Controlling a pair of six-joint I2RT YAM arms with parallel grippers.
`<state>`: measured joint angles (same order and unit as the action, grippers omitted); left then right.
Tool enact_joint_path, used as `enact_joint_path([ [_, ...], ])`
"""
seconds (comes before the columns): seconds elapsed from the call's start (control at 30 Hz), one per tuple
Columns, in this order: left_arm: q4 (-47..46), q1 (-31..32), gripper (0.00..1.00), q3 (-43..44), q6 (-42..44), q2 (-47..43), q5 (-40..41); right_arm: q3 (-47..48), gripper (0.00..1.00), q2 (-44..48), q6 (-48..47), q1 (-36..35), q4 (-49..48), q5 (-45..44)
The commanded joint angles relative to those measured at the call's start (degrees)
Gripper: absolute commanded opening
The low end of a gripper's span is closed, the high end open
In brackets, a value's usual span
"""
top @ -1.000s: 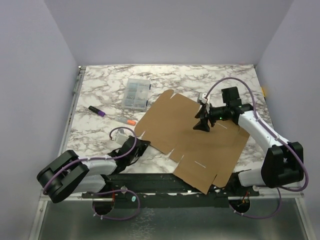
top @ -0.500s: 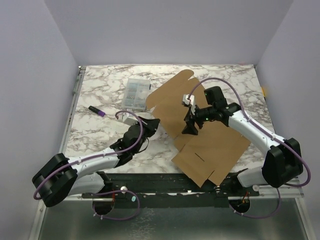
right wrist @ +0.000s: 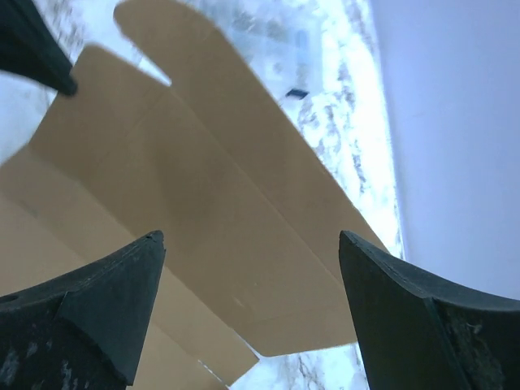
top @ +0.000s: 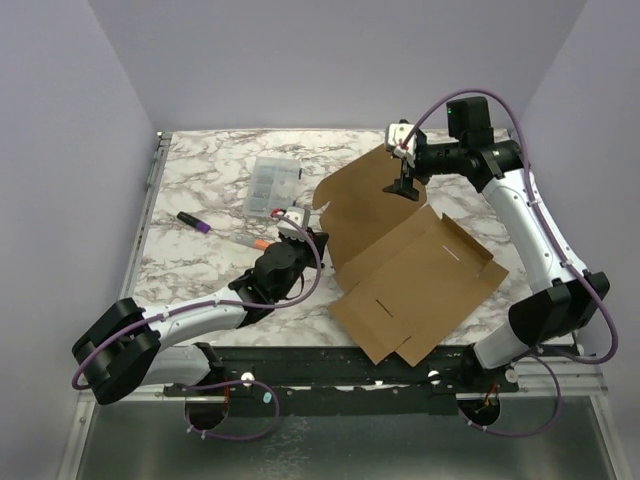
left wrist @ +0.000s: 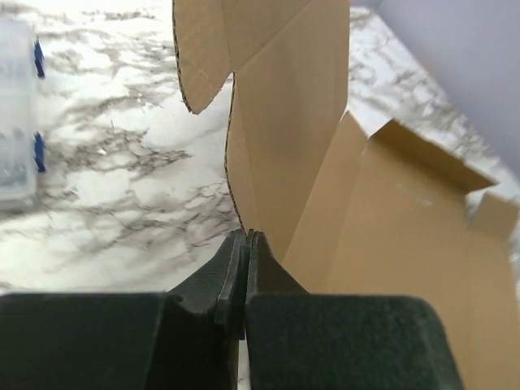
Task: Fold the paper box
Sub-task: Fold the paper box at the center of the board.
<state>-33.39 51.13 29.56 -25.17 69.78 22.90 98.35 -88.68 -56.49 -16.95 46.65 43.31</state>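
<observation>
- The paper box (top: 425, 270) is spread on the table (top: 190, 270), its left panel raised.
- The raised edge is pinched by the closed left gripper (left wrist: 246, 237).
- The right gripper (right wrist: 250, 237) is held spread apart above it, empty.

The left arm (top: 200, 318) and right arm (top: 535, 225) are white-shelled links with bulky black joints, purple cables (top: 468, 94) looping along each, and matte black wedge-shaped fingers (right wrist: 97, 317).
</observation>
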Motion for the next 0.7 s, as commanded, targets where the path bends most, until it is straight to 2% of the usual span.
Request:
enact_joint_path([
  [0.0,-1.1,0.4,0.0,0.6,20.9,-0.6,-6.6,-1.3,0.92,-2.9,-20.6,-0.2,10.1,3.2],
  [0.2,-0.5,0.4,0.0,-0.3,33.6,-3.8,-9.0,9.1,0.91,-9.4,-21.8,-0.2,16.2,5.3],
  [0.47,1.0,0.4,0.0,0.0,38.0,-4.5,-10.7,10.9,0.9,-10.5,-21.9,-0.3,19.9,5.9],
  [0.57,1.1,0.5,0.0,-0.2,38.3,-4.5,-10.6,11.0,0.85,-12.0,-22.8,-0.5,24.0,4.9],
  [0.67,1.0,0.4,0.0,-0.5,38.3,-4.9,-10.7,10.5,0.75,-13.0,-23.3,-0.6,26.2,3.9],
])
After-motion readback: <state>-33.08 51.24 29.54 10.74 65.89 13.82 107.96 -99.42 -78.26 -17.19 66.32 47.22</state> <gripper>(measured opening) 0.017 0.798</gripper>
